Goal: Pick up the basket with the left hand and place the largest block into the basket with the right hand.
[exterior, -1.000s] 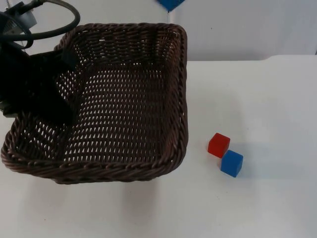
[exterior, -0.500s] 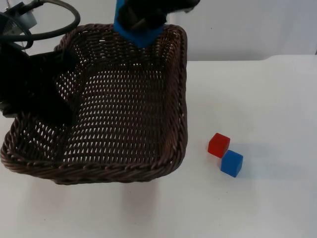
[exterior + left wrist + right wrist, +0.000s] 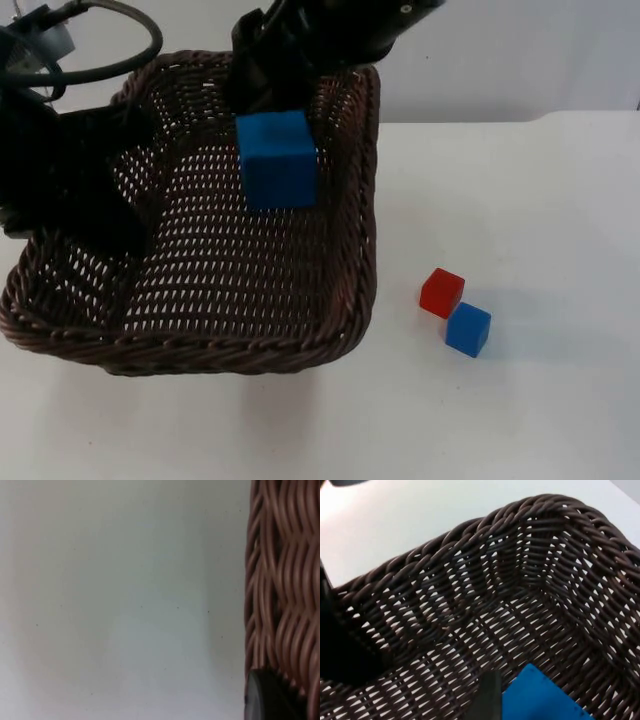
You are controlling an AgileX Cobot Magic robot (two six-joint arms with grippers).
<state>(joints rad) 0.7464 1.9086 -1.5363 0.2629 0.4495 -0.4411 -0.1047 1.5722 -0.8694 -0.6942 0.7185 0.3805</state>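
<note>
The right gripper [image 3: 275, 105] has carried the large blue block [image 3: 277, 158] down over the basket [image 3: 365, 200], apparently clamped; the left gripper [image 3: 125, 120] grips its rim.

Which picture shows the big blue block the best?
The top view: the big blue block shows nearly whole, under the right gripper, over the wicker basket. The right wrist view catches just one corner of it beside a black fingertip. The left wrist view shows basket weave and table.
</note>
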